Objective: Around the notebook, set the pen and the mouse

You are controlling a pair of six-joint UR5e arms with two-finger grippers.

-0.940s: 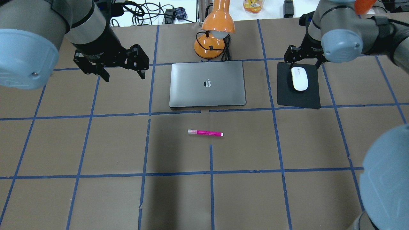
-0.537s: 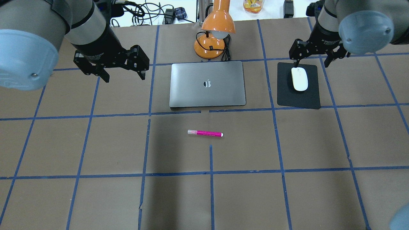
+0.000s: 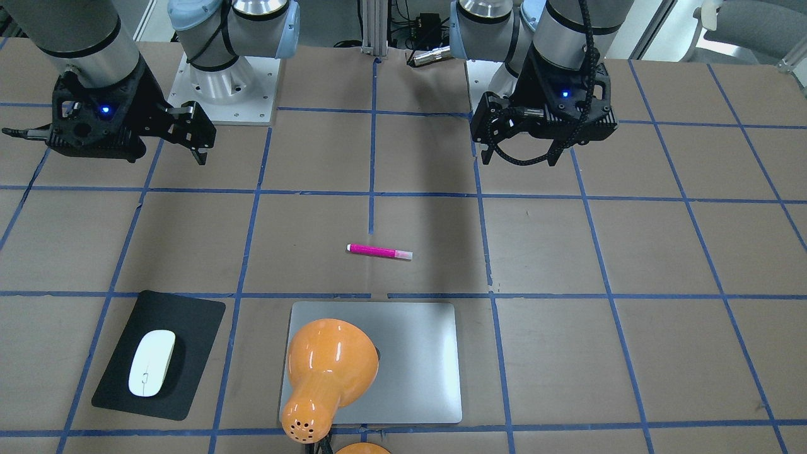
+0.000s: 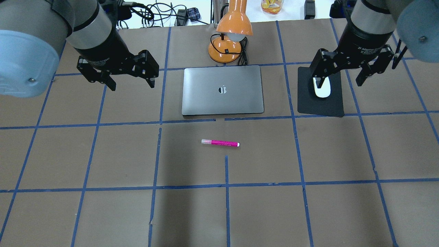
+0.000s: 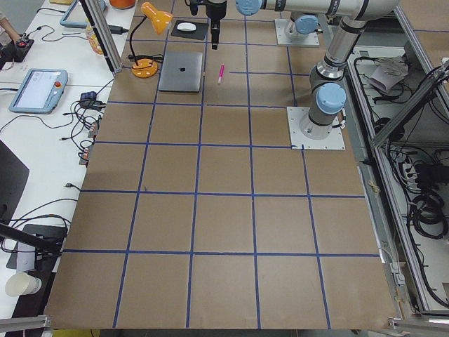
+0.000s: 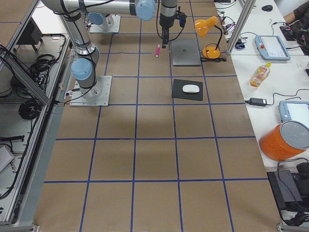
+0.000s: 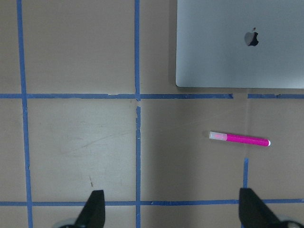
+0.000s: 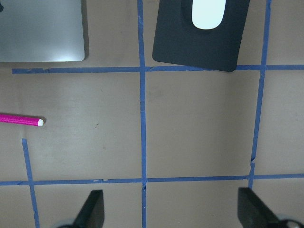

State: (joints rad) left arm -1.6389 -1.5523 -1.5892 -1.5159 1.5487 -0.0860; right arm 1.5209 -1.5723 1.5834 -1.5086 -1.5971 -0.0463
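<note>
The magenta pen [image 4: 220, 143] lies flat on the brown table, in front of the closed silver notebook [image 4: 223, 90]. The white mouse [image 4: 323, 92] rests on a black mat [image 4: 320, 104] to the notebook's right. My right gripper [image 4: 339, 81] hangs open and empty, high up in front of the mat, one finger covering part of the mouse in the top view. My left gripper [image 4: 131, 83] hangs open and empty to the left of the notebook. The left wrist view shows the pen [image 7: 240, 138] and the notebook [image 7: 240, 42] ahead of the left gripper [image 7: 172, 211]. The right wrist view shows the mouse [image 8: 208, 14].
An orange desk lamp [image 4: 229, 37] stands just behind the notebook, its shade over the notebook's far edge in the front-facing view [image 3: 328, 372]. Blue tape lines grid the brown table [image 4: 103, 212]. Cables and a bottle sit on the white bench beyond the table.
The right arm has risen and drawn back, bringing its open gripper high up in front of the mouse mat. The left gripper has barely shifted. Pen, mouse and notebook lie as before.
</note>
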